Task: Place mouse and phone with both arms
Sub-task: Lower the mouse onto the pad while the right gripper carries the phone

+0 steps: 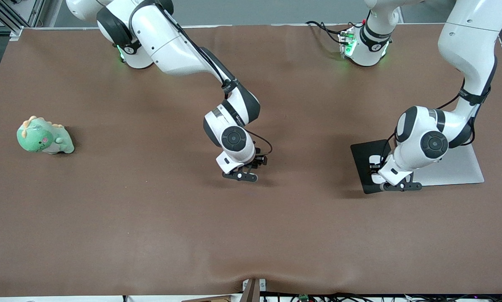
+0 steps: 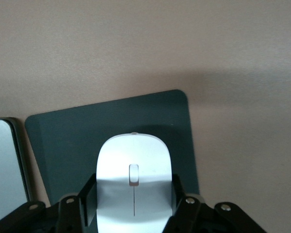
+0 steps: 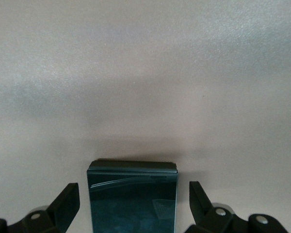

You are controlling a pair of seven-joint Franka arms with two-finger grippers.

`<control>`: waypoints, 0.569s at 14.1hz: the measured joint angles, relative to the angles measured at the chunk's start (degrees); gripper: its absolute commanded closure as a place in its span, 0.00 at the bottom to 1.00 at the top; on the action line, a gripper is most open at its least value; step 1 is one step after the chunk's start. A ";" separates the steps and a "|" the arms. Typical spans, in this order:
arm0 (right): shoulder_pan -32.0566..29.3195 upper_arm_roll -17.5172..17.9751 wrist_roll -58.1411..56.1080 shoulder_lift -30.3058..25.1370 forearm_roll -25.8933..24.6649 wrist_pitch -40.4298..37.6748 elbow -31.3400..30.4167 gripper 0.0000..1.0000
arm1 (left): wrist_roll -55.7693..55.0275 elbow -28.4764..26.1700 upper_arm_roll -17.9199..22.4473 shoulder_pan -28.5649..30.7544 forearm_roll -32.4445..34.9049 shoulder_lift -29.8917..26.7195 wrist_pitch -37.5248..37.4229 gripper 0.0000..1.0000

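Left gripper (image 2: 134, 213) pinches the mouse (image 2: 134, 182) over the mouse pad (image 2: 63, 145) – long axis running straight out from the jaws; right gripper (image 3: 134, 204) stands spread, the phone (image 3: 132, 199) lying lengthwise between its fingers – untouched, on the table (image 3: 145, 73)

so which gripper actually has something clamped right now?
The left gripper: its fingers press both sides of the white mouse over the black pad. The right gripper is open, fingers clear of the phone.

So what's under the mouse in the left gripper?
The mouse, pinched between the left gripper's fingers, sits over the black mouse pad. Whether it touches the pad is hidden by the mouse itself.
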 measured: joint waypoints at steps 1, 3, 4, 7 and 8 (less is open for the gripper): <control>0.01 0.00 0.26 0.07 0.00 0.12 0.00 0.00 | 0.31 -0.07 0.00 0.29 0.00 0.29 0.56 0.44; 0.08 0.00 0.82 0.23 0.00 0.53 0.01 0.00 | 0.37 -0.28 -0.01 0.42 0.00 0.75 1.60 0.43; 0.18 0.02 0.98 0.34 0.00 0.82 0.01 0.00 | 0.37 -0.39 -0.04 0.42 0.00 0.91 2.06 0.43; 0.95 0.01 1.23 0.83 -0.30 2.65 0.00 0.00 | 0.37 -0.67 -0.04 0.63 0.00 1.60 3.26 0.42; 1.13 0.00 1.28 1.00 -0.37 2.89 0.00 0.00 | 0.39 -0.68 -0.04 0.77 0.00 1.85 3.42 0.41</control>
